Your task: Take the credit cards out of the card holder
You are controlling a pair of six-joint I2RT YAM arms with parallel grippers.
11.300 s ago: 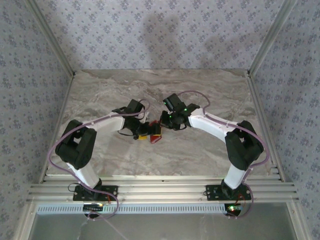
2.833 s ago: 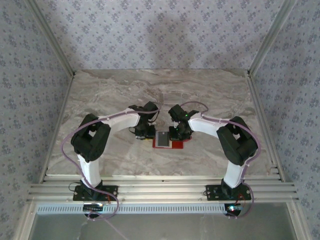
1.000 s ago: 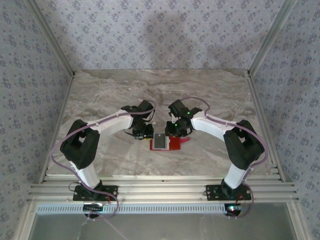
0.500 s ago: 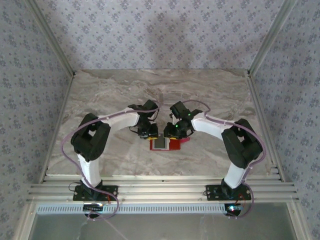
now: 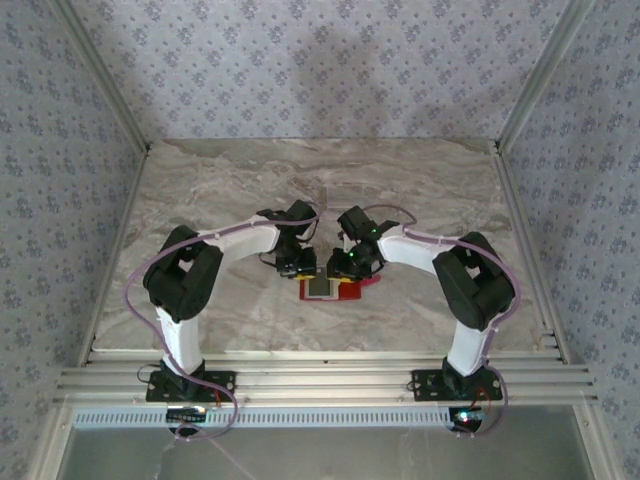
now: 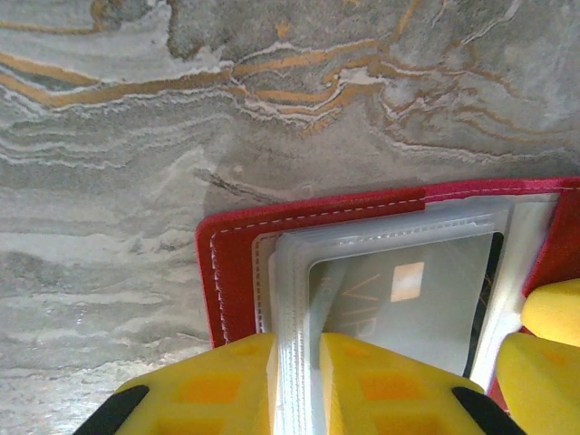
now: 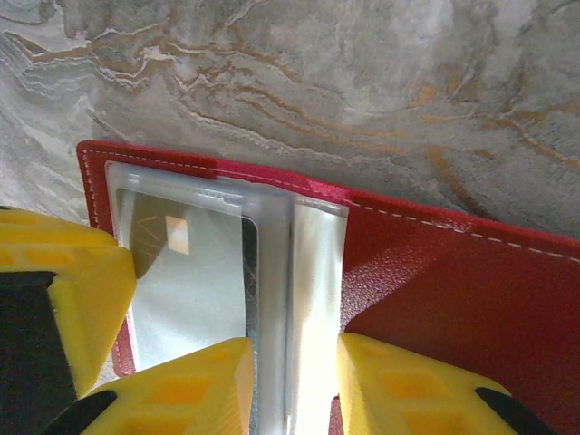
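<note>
From the top camera, my left gripper (image 5: 298, 268) and my right gripper (image 5: 347, 266) point down close together near the middle of the marble table (image 5: 220, 190). The card holder (image 5: 352, 291) lies open and flat just below them, with a grey credit card (image 5: 321, 288) on its left half. From there I cannot judge either jaw gap. At my left wrist, my two yellow fingers (image 6: 217, 385) stand nearly together, and the ribbed edge of the clear pocket (image 6: 292, 299) lies flat beneath the gap between them, so this gripper does not have hold of the inner sleeve. The red cover (image 6: 231, 263) lies flat on the marble beneath, the grey credit card (image 6: 417, 308) sits inside the sleeve, and the yellow fingers of my other gripper (image 6: 548, 313) show at the right edge. At my right wrist, my fingers (image 7: 417, 385) stand wider apart, on either side of a shiny strip of the pocket (image 7: 313, 272). I cannot tell whether they press on it. The credit card (image 7: 195, 290) lies in the sleeve to the left, the bare red leather (image 7: 453, 281) spreads to the right, and a yellow finger of my left gripper (image 7: 77, 290) rests against the card's left side.
</note>
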